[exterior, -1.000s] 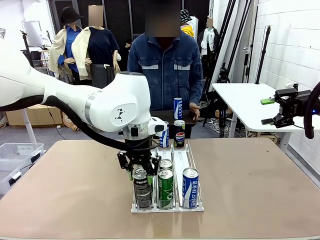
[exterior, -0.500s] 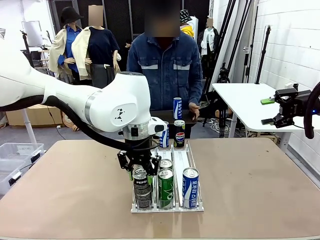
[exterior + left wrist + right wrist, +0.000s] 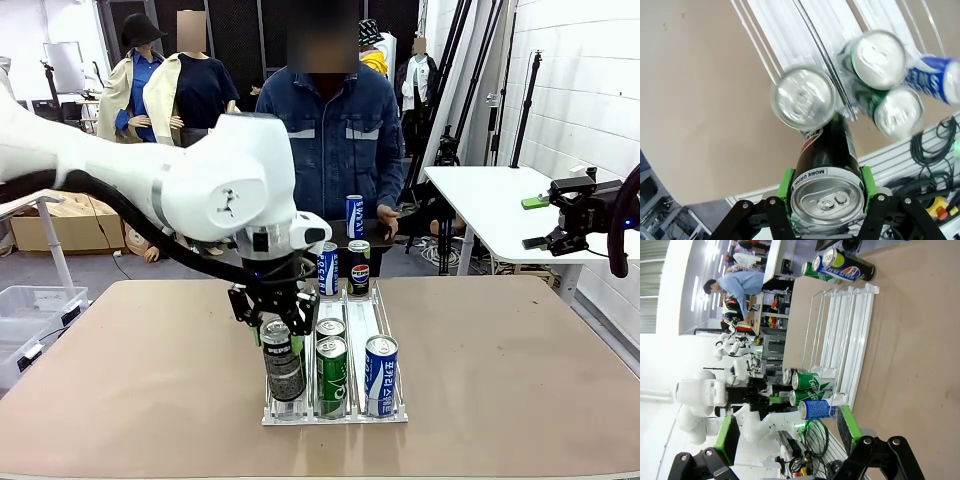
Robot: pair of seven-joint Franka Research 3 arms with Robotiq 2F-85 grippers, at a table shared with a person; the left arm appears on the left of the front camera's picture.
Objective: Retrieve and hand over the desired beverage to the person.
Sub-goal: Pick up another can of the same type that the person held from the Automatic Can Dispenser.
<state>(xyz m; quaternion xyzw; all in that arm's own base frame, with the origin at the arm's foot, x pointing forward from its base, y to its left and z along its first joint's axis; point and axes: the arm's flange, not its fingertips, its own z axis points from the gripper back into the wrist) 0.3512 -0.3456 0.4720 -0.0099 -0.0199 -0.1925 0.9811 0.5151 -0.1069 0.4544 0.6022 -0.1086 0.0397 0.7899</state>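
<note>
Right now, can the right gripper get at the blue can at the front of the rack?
Probably yes. The right gripper is open and empty, and the blue can stands on the rack's right side. The left gripper, shut on the black Pepsi can, is over the left lane.

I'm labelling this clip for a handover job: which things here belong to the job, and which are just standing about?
Job:
- black Pepsi can, gripped by the left hand, lifted and tilted
- clear rack
- person across the table

Standing about:
- green can and blue can at the rack's near end
- two cans at its far end
- right hand, open, idle
</note>
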